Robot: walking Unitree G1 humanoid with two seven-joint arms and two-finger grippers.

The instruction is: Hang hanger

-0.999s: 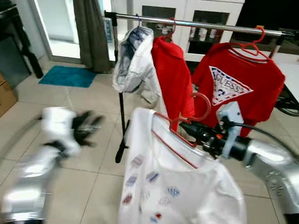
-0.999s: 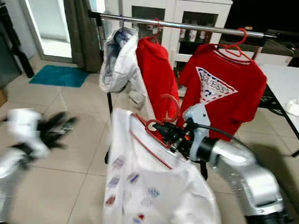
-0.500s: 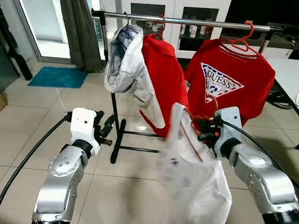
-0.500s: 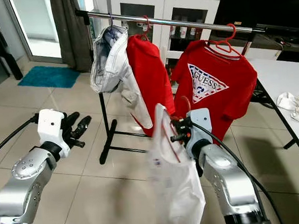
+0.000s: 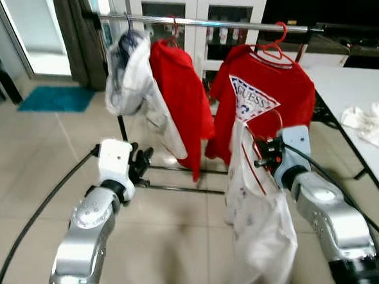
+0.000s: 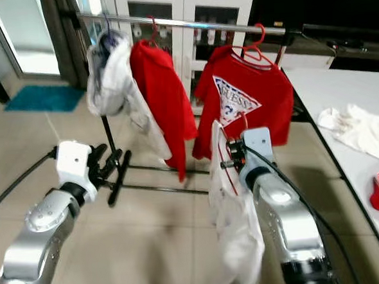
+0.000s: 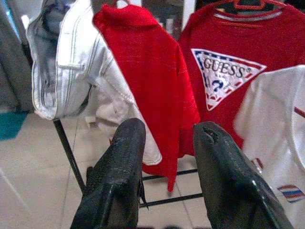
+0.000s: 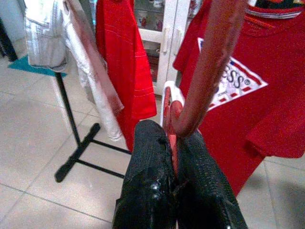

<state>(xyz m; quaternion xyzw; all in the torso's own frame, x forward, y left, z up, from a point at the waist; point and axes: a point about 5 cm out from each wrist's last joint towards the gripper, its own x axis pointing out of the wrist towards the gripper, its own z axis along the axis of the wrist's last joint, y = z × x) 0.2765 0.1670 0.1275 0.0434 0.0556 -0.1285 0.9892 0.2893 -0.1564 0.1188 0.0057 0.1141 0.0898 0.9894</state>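
1. Firstly, the right gripper (image 8: 174, 157) was recorded with its two black fingers pressed together on the neck of a red hanger (image 8: 209, 67), which was held raised in front of the robot
2. A white T-shirt (image 5: 258, 208) with small printed patches was seen draped on that hanger, hanging down beside the right arm, just in front of the rack and not on its rail
3. The left gripper (image 7: 164, 162) was noted with its fingers (image 7: 119, 171) parted and nothing between them, held up at the robot's left and pointed toward the rack
4. A clothes rail (image 5: 234, 25) of silver metal on a black stand was listed across the scene, above a tiled floor (image 5: 23, 165)
5. A white-grey jacket (image 5: 131, 81) was found hung at the rail's left end, with a red garment (image 5: 180, 97) just beside it
6. A red T-shirt (image 5: 264, 92) with a triangular logo was found hung on its own red hanger further right along the rail
7. A white cabinet (image 5: 194, 13) was noted behind the rail, a blue mat (image 5: 55, 99) on the floor at far left, and a white table (image 6: 348, 106) with crumpled cloth at right
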